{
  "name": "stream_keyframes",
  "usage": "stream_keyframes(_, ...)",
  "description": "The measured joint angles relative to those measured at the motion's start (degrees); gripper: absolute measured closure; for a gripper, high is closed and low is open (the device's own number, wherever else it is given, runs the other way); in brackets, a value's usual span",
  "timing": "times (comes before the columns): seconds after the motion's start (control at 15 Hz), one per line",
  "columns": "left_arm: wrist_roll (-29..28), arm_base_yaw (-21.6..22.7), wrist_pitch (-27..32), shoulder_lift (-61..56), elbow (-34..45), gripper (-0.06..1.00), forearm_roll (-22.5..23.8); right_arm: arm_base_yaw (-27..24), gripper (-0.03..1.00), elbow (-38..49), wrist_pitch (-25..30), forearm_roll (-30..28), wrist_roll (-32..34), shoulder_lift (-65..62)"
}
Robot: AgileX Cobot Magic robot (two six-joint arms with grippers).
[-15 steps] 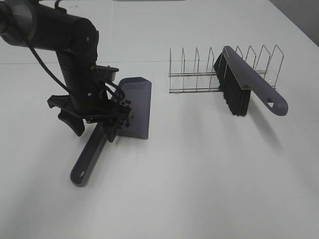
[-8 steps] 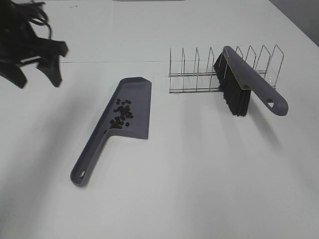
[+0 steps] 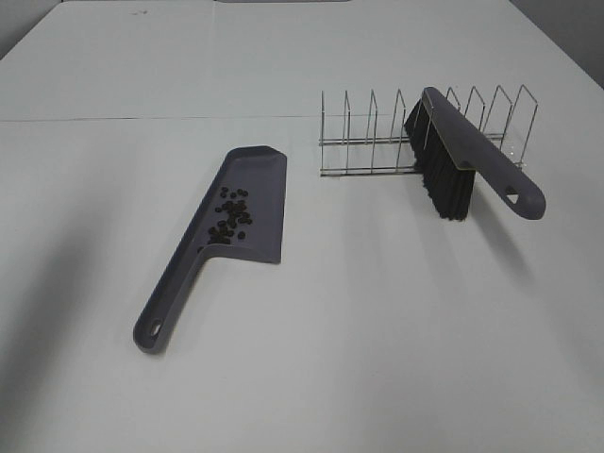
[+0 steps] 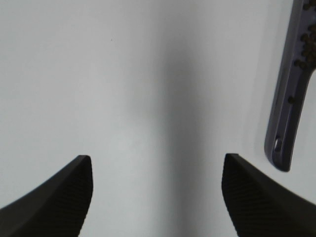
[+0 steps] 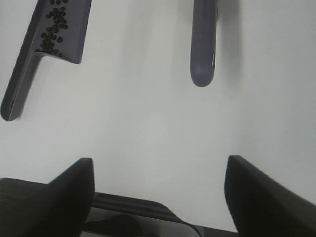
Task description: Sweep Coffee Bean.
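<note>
Coffee beans (image 3: 231,213) in dustpan (image 3: 253,203), left of rack (image 3: 377,142).

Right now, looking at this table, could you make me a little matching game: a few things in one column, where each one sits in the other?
Things:
1. coffee beans
2. brush
3. dustpan
4. wire rack

Places:
A. flat on the white table, handle pointing toward the near edge
B. leaning in the wire rack, bristles down
C. piled inside the dustpan
D. standing at the far side, behind the brush

Pairs: 1-C, 2-B, 3-A, 4-D
</note>
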Motion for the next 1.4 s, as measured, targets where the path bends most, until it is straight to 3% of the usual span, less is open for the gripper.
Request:
stream_keyframes(0.07,-0.5,0.0,-1.8,-11.6,8.0,0.28,1.1,0.0,0.32,4.3,0.0,0.1,0.0,-4.8)
stream_keyframes(0.53,-3.0,0.0,-4.9,-47.1,28.5,0.28,6.1,0.0,0.32,16.8,0.2,-2.4,-4.9,-26.7)
stream_keyframes(0.93,-3.4,0.0,-1.0,-73.4,37.0,0.28,6.5,0.0,0.32,26.7,0.2,-4.5,-9.1,-50.0)
stream_keyframes(1.2,-3.4,0.0,-0.8,-82.2,40.1,0.28,5.7,0.0,0.32,31.1,0.1,-4.5,-9.2,-61.2)
stream_keyframes(1.4,-3.5,0.0,-0.9,-85.4,40.2,0.28,5.3,0.0,0.32,35.4,-0.3,-4.5,-9.2,-62.2)
